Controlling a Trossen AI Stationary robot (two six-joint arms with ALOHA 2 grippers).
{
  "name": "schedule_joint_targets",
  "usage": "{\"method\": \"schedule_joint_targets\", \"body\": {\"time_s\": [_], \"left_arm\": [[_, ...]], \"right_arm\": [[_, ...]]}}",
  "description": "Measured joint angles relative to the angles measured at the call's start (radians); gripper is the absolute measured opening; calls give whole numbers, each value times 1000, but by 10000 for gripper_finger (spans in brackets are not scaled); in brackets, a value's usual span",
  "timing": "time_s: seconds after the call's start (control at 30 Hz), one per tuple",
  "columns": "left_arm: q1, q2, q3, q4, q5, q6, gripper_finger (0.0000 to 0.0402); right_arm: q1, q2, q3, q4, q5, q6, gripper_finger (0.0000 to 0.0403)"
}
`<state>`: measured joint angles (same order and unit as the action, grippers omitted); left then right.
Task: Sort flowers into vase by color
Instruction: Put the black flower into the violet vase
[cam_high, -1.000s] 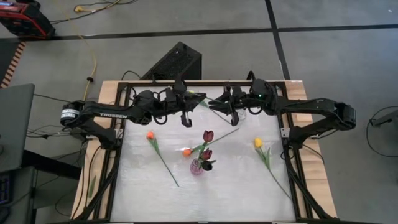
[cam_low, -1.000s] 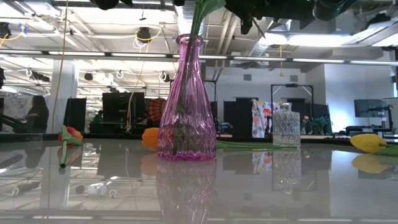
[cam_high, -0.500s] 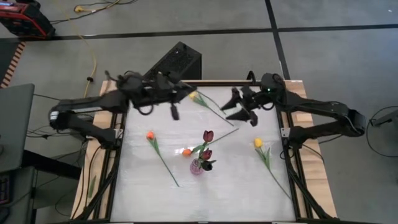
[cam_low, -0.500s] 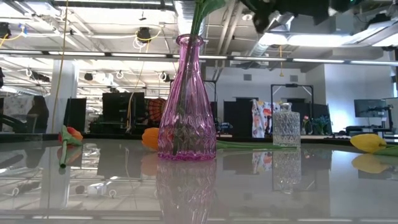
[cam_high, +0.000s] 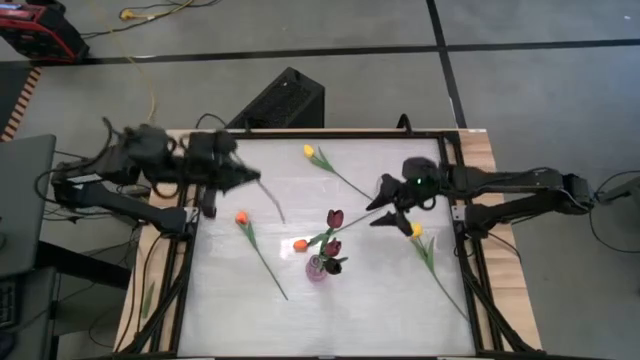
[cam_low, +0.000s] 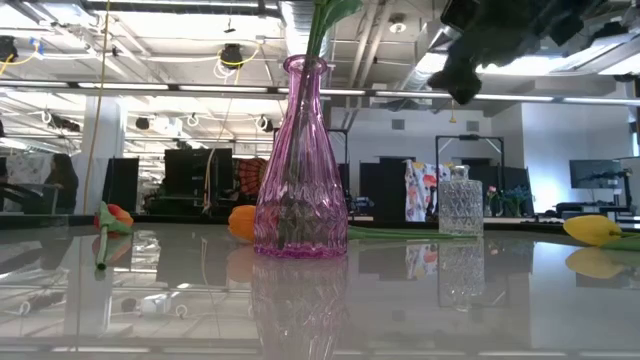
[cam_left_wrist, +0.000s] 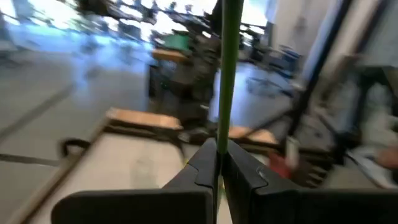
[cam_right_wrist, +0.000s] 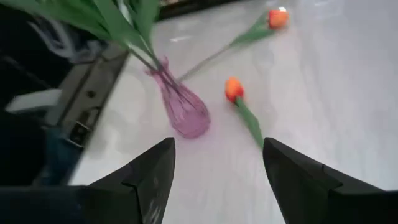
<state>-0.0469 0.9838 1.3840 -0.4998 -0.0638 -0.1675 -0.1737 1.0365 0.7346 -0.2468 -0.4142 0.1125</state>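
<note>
A pink glass vase (cam_high: 317, 268) (cam_low: 300, 160) (cam_right_wrist: 183, 115) stands on the table's near middle with maroon flowers (cam_high: 334, 217) in it. On the table lie an orange flower (cam_high: 300, 244) beside the vase, another orange one (cam_high: 241, 217) to its left, a yellow one (cam_high: 415, 230) at the right and a yellow one (cam_high: 309, 152) at the far middle. My left gripper (cam_high: 243, 176) (cam_left_wrist: 219, 144), at the far left, is shut on a thin green stem (cam_high: 266, 198). My right gripper (cam_high: 393, 212) (cam_right_wrist: 214, 180) hangs open right of the vase, close to the right yellow flower. My left gripper pinches the thin green stem (cam_left_wrist: 220, 134) between its two fingers, which lie at an angle to it. The stem runs straight on past the fingertips, toward the table's middle in the high view. Its head does not show, and I cannot tell whether its free end touches the table.
A clear glass bottle (cam_low: 460, 200) shows behind the vase in the low view. The table is framed by dark rails (cam_high: 190, 260). A black box (cam_high: 285, 100) stands beyond the far edge. Bare tabletop lies near the front edge (cam_high: 370, 320).
My left gripper has swung from the table's far middle toward the left edge, carrying the stem. My right gripper has opened and drawn toward the near edge and the right. The far yellow flower, which was between the two grippers, now lies alone on the table.
</note>
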Motion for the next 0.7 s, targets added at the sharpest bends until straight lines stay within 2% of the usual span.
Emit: {"method": "schedule_joint_targets", "body": {"time_s": [0.13, 0.33, 0.43, 0.7], "left_arm": [[-119, -9, -133, 113, -5, -12, 0], [-243, 27, -313, 379, -60, 33, 0], [-257, 44, -345, 445, -69, 59, 0], [-257, 125, -347, 480, -80, 92, 0]], "right_arm": [[82, -4, -55, 115, 119, 25, 270], [175, -1, -76, 183, 203, 43, 270], [195, -1, -76, 185, 207, 45, 270], [201, -1, -76, 188, 208, 55, 270]]}}
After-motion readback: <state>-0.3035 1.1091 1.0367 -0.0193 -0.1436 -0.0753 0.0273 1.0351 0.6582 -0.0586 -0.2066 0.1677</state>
